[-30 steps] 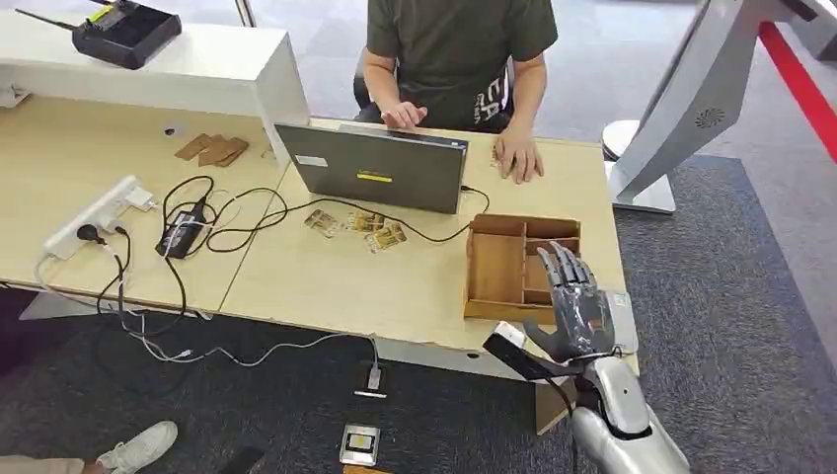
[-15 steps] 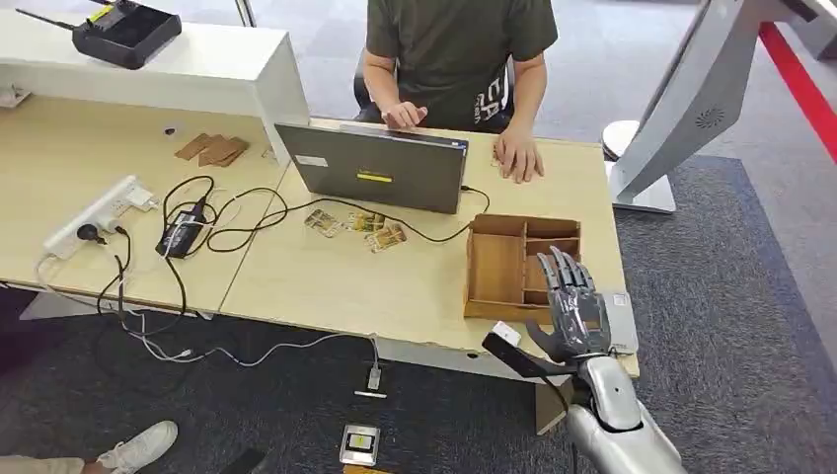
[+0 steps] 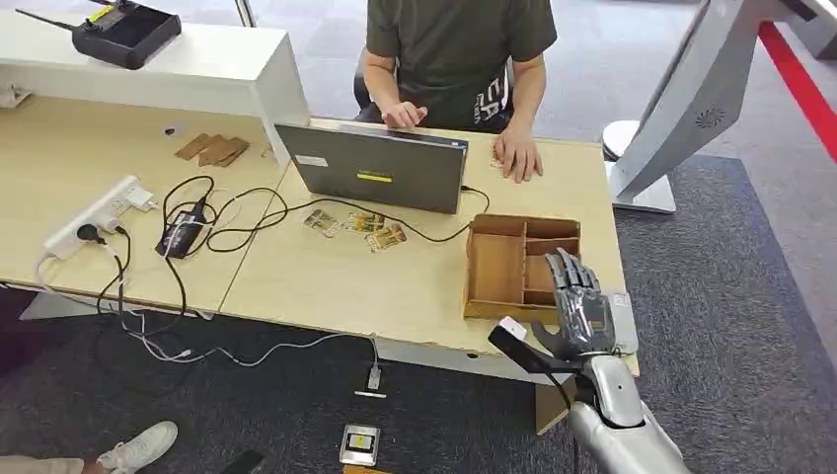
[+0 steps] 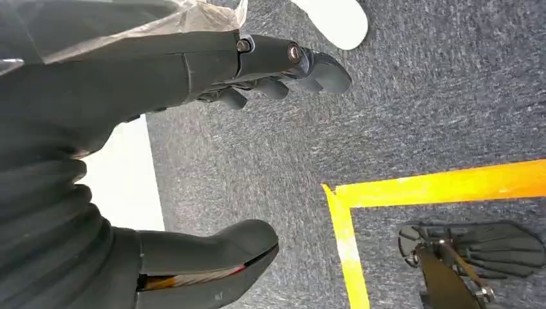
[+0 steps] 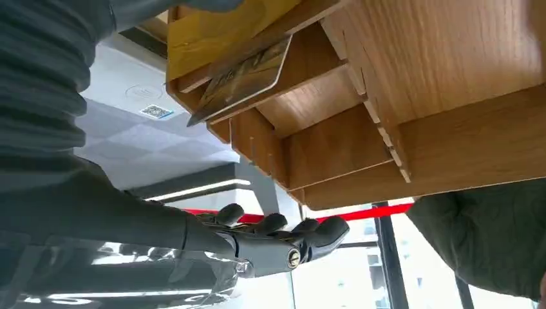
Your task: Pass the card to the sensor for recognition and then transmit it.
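Grey carpet surrounds the wooden desk (image 3: 395,286). At its near right corner, the right hand (image 3: 577,308) is raised over the wooden organizer (image 3: 498,267), fingers apart and empty; a card (image 5: 241,77) is seen inside one compartment.

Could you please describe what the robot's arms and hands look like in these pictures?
The right arm is smooth silver metal, ending in a right hand with dark grey segmented fingers; a black box sits at its wrist. The left hand shows a grey ribbed cover, a thick grey thumb and darker fingers.
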